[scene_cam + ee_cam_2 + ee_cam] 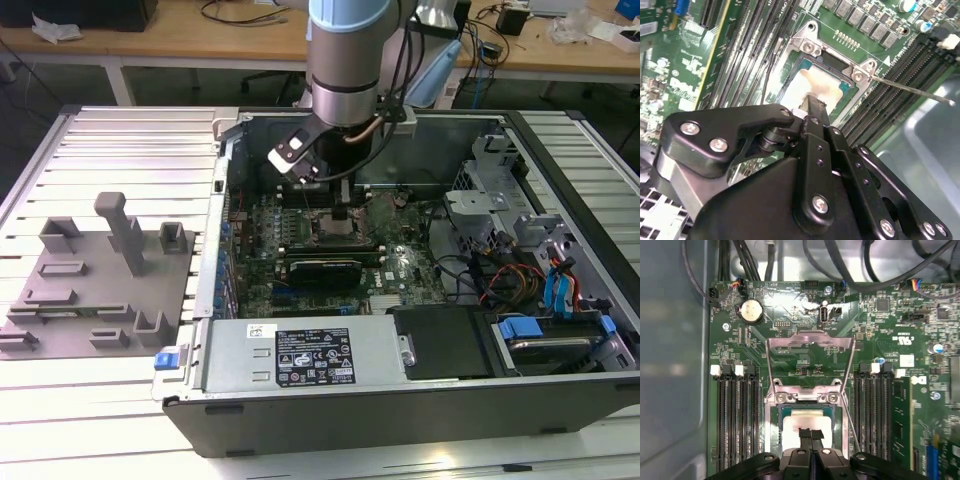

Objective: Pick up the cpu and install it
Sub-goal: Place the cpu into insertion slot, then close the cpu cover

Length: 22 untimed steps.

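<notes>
Jaws pressed together, tips on cpu (792, 427); cpu sits in mobo socket (771, 422).

Your silver-and-blue jointed arm (345, 60) enters from twelve o'clock in the exterior view, wrist pointing straight down. Your black two-fingered metal gripper (810, 433) has its fingers (815, 114) pressed together.

- Power supply (230, 385), exterior view: a black-and-white rating label (313, 360) carries dense print and approval marks, all too small to read. A smaller white sticker (263, 331) sits just beside it, toward the motherboard, and is equally unreadable.
- Motherboard (870, 325), in both wrist views: white silkscreen lettering and component codes lie across the green board, none clear enough to read. One small white square sticker (906, 360) shows no legible print.
- cpu (805, 421): no marking can be read on its top plate.
</notes>
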{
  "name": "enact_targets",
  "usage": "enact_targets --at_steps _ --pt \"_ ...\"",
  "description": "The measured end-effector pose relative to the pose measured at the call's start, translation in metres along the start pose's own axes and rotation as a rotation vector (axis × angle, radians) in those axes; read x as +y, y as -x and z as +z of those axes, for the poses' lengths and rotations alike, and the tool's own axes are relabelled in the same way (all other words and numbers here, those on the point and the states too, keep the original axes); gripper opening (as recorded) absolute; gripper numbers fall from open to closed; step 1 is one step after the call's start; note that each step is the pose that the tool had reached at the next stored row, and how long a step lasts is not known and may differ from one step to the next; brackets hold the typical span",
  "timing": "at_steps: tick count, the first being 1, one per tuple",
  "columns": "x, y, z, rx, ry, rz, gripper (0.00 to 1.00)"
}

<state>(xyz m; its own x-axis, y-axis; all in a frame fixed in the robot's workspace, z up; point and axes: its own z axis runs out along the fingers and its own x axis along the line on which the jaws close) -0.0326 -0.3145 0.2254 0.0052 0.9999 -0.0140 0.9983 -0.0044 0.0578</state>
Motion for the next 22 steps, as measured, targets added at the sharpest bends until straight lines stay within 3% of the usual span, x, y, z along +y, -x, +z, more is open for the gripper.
enact_targets --at_steps 1,5,22 --pt "0.0002 0.0 -0.0031 -0.0011 0.0 0.0 0.11" --pt "0.0015 0.0004 -0.0259 -0.011 0.0 -0.001 0.11" --pt "0.002 0.0004 -0.0269 -0.0153 0.0 -0.001 0.11"
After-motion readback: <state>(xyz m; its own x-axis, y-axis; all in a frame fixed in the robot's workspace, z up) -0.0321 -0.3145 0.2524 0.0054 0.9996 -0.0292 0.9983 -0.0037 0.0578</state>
